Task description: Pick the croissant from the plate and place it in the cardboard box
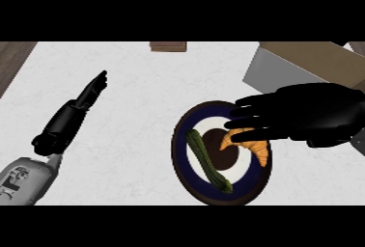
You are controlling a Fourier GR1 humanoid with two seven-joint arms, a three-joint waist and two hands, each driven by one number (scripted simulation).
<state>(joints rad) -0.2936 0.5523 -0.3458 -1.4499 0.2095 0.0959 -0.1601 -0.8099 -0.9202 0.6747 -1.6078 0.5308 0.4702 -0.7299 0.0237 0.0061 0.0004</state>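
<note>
White marbled tabletop (143, 96): right robot hand (314, 116) curls over orange croissant (251, 144) on dark-rimmed round plate (182, 159) beside green cucumber (208, 161); left robot hand (75, 116) released, fingers straight.

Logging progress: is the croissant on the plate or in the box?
On the plate: the croissant lies on the plate beside a cucumber, under the right robot hand.

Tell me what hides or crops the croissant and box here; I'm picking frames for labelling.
Head view: the right hand overlaps the croissant, hiding its upper part; the cucumber on the plate shows whole; the cardboard box is cut by the picture's right edge and partly covered by the hand; the left hand shows whole.
</note>
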